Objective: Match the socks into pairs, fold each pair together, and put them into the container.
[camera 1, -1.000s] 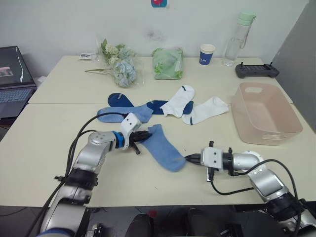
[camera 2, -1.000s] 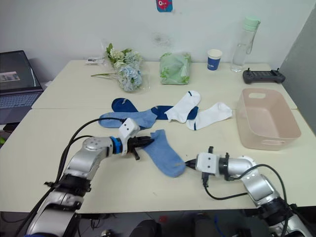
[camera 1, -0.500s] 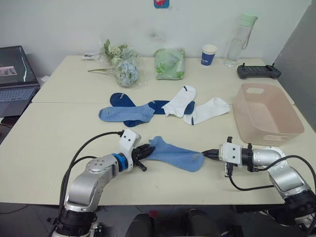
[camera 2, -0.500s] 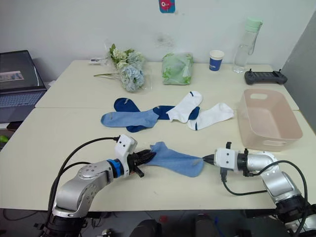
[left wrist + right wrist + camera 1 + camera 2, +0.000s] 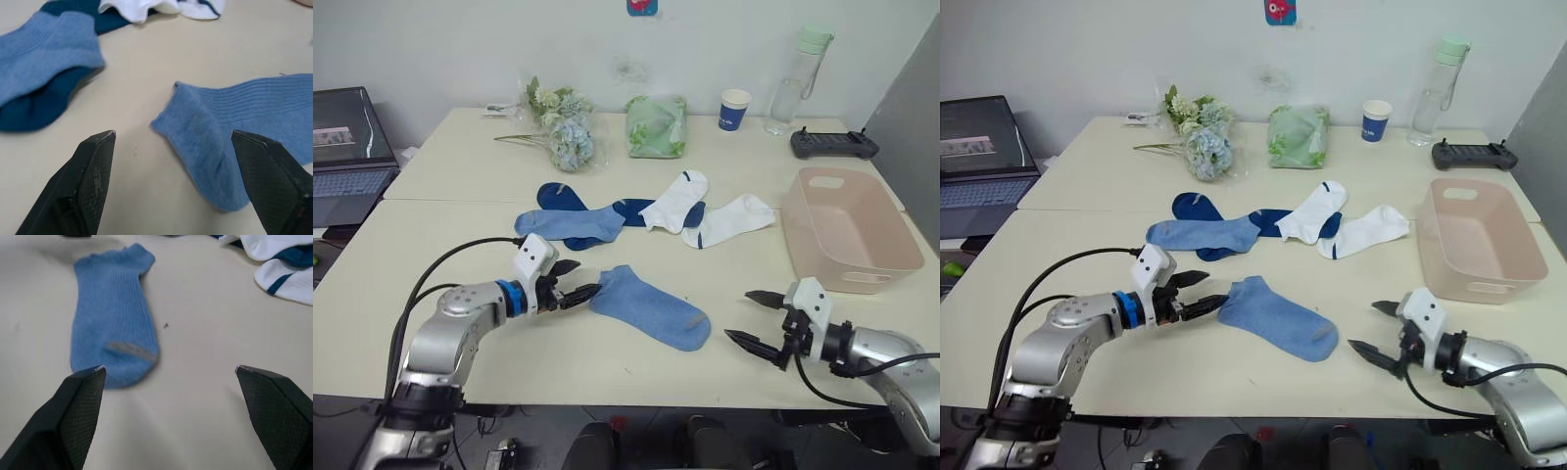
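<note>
One light blue sock (image 5: pixel 649 306) lies flat between both grippers: left gripper (image 5: pixel 576 280) fingers spread at its cuff, right gripper (image 5: pixel 751 319) spread beside its toe

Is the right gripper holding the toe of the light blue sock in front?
No: the right gripper is open and apart from the light blue sock, which lies flat on the table.
</note>
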Tool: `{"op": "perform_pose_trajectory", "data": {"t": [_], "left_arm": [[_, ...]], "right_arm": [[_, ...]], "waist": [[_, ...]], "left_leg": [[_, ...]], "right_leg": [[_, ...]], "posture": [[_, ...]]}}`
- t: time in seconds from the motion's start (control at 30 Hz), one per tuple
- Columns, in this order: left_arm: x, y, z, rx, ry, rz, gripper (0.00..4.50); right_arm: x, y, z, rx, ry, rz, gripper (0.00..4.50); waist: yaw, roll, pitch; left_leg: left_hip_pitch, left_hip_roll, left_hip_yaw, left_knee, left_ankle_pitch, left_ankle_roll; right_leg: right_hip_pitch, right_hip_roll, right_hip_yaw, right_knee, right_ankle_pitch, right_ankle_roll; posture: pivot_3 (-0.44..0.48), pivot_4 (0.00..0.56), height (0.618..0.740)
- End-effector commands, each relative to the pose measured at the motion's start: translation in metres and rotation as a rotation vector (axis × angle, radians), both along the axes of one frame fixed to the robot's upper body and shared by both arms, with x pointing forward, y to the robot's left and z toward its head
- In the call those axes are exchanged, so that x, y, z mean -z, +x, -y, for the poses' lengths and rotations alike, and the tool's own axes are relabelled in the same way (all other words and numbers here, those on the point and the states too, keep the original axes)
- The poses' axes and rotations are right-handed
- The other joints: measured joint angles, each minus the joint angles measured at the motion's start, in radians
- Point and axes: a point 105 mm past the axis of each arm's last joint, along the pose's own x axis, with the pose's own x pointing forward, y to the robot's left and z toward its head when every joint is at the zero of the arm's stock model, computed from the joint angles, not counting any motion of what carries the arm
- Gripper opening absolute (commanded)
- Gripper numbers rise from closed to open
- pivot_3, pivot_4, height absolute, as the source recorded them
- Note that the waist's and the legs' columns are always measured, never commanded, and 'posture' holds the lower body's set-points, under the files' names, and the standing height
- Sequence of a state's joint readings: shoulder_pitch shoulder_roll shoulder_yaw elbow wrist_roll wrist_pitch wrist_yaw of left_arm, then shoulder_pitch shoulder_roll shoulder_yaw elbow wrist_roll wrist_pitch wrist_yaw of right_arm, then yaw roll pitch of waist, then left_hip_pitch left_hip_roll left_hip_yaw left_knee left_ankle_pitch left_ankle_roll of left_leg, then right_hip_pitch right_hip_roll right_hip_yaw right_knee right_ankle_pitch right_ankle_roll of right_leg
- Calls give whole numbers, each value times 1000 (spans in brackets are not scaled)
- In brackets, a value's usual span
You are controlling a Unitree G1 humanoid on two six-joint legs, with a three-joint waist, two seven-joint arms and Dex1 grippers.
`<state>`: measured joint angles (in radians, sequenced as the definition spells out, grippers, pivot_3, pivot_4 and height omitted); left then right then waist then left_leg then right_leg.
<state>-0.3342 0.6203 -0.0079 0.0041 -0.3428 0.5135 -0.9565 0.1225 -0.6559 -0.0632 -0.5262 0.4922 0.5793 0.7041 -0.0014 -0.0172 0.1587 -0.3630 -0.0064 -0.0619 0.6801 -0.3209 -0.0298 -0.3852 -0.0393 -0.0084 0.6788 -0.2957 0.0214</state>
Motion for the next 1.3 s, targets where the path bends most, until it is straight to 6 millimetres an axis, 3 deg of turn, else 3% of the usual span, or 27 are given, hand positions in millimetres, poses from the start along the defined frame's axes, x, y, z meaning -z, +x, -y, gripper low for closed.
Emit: {"op": "perform_pose_trajectory", "data": {"t": [0.03,0.3,0.37,0.5,0.73,0.83,1.13,1.3], "left_arm": [[-5,11,9,84,32,39,3927],[9,35,32,201,133,52,3927],[12,35,33,222,160,49,3539],[11,36,32,227,160,50,2364],[9,32,32,214,134,45,44],[7,25,32,202,111,31,0],[13,-13,31,20,46,-50,0],[17,-36,44,-139,-24,-98,0]], "right_arm": [[-3,-2,-10,70,13,-30,4462],[15,-4,-33,56,-13,-112,4462],[21,-4,-34,61,-25,-145,4500],[21,-4,-40,51,28,-184,3534],[16,-2,-46,17,53,-170,950],[16,5,-40,44,54,-161,28],[0,57,1,104,-28,-88,28],[-5,88,-7,54,-74,-53,28]], "waist": [[0,0,0],[-5,0,0],[-7,0,0],[-9,0,0],[-8,0,0],[-10,0,0],[-26,0,0],[-31,0,0]], "left_leg": [[0,0,0,0,0,0],[0,-1,1,0,0,1],[0,-1,1,0,0,1],[0,0,1,0,0,1],[0,-1,0,0,0,1],[0,0,-1,0,0,1],[0,0,-1,0,0,1],[0,1,-1,0,0,1]], "right_leg": [[0,0,0,0,0,0],[-1,4,0,1,0,0],[-2,4,0,1,0,0],[-2,4,0,1,0,0],[-2,4,0,1,0,0],[-2,4,0,1,0,0],[-1,2,0,2,0,0],[-1,2,0,2,0,0]], "posture": [[0,150,740],[0,150,740],[0,150,740],[0,150,740],[0,150,740],[0,150,740],[0,150,740],[0,150,740]]}}
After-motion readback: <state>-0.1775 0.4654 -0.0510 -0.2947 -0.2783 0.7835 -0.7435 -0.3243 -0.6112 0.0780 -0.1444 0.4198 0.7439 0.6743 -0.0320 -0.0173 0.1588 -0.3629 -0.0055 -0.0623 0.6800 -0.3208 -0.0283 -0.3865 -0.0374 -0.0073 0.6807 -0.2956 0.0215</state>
